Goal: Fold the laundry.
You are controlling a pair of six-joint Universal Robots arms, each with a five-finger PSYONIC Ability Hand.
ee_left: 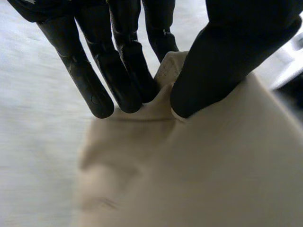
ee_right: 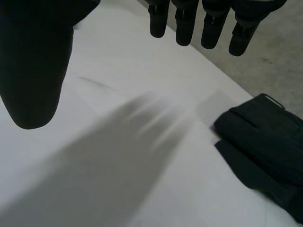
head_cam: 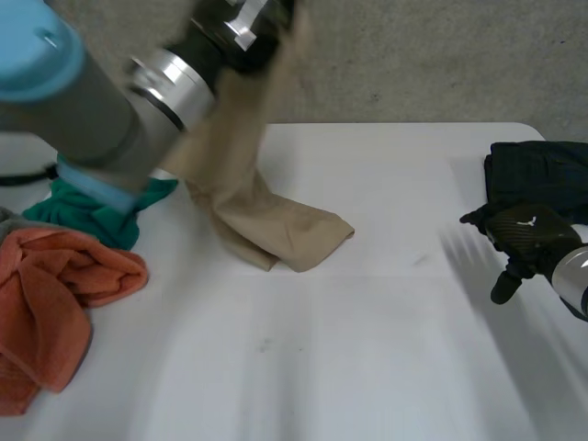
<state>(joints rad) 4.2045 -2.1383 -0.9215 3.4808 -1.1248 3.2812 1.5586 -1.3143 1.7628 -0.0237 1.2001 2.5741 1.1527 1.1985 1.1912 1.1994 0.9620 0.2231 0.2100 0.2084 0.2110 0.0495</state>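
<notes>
Left hand (ee_left: 227, 56) pinches limp, smooth beige cloth (ee_left: 199, 165), perhaps twill; right hand (ee_right: 33, 71) hangs slack-fingered above table (ee_right: 118, 61).

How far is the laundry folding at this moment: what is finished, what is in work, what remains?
Done, it seems: the dark garment lies folded near the right hand, which is open and empty. In hand: the left hand pinches the beige cloth and holds it up, its lower end on the table. Left: the orange towel and the green cloth lie crumpled.
</notes>
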